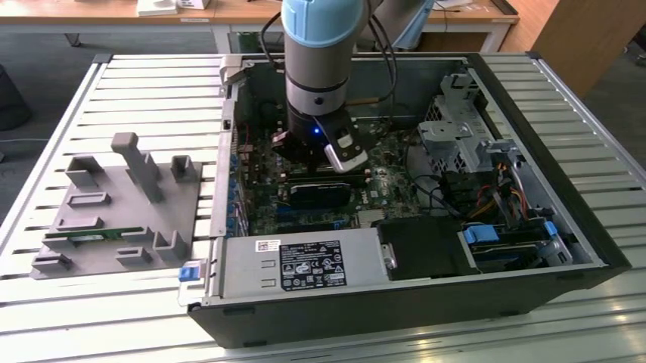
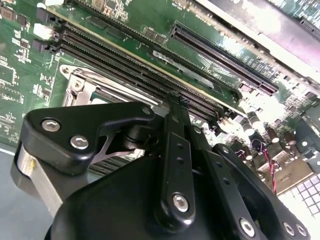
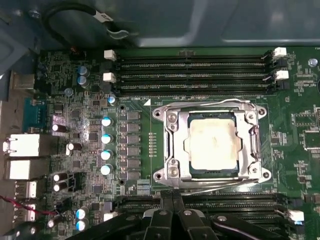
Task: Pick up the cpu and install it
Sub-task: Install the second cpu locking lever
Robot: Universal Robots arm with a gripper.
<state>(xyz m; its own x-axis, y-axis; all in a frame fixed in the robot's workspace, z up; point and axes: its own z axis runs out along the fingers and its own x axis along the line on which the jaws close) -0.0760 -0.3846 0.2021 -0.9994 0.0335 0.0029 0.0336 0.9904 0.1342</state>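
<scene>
The cpu (image 3: 212, 142) is a pale silver square lying flat in the motherboard socket, with the metal socket frame (image 3: 170, 142) around its edges. In the first wrist view my gripper (image 3: 172, 196) hangs just beside the socket, over the nearer row of memory slots. Its two black fingers are pressed together, shut, with nothing between them and not touching the cpu. The second wrist view shows the gripper (image 2: 175, 102) from behind, low over the board, with a corner of the socket frame (image 2: 80, 85) beyond it. In the exterior view the arm (image 1: 318, 91) reaches down into the open computer case (image 1: 565, 249).
Black memory slots (image 3: 195, 65) run along both sides of the socket. A grey fixture plate (image 1: 116, 208) holding a green memory stick (image 1: 91, 238) lies on the slatted table at the exterior view's left. The power supply (image 1: 302, 265), drive cage (image 1: 459, 132) and cables (image 1: 444, 193) crowd the case.
</scene>
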